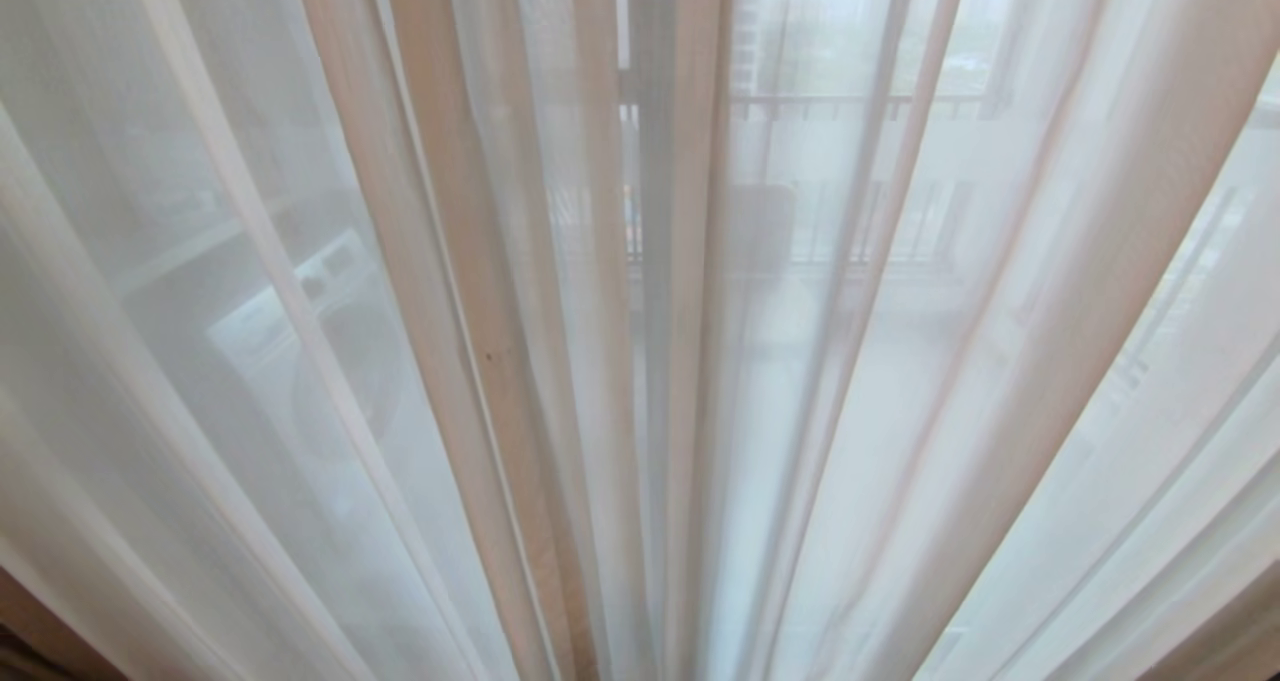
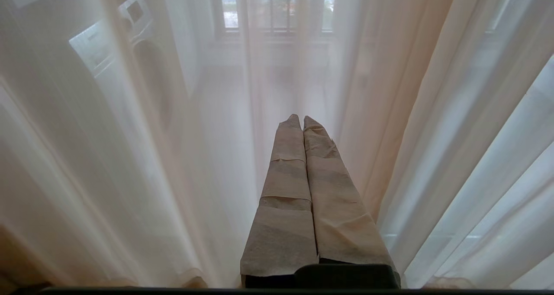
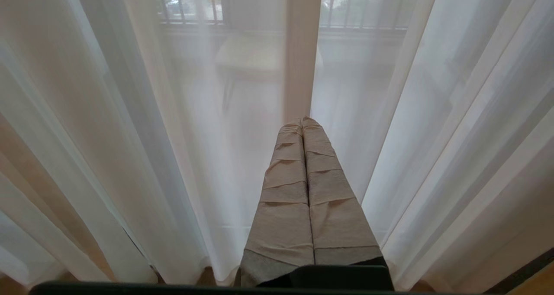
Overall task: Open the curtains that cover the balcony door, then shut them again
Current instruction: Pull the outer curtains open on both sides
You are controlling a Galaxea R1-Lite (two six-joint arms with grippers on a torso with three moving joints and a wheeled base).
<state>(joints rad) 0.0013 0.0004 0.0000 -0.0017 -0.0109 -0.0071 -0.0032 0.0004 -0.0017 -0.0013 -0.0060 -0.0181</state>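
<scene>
Curtains drawn, both tools clenched on nothing

Head view: sheer curtains (image 1: 560, 361) hanging across everything, central overlap near 12 o'clock. Left wrist: left tool (image 2: 303, 124) pressed together, empty, just short of the folds. Right wrist: right tool (image 3: 302, 122) likewise — best unclenched first, then pinching one edge at the overlap.

Sheer white curtains (image 1: 640, 361) drawn closed
</scene>
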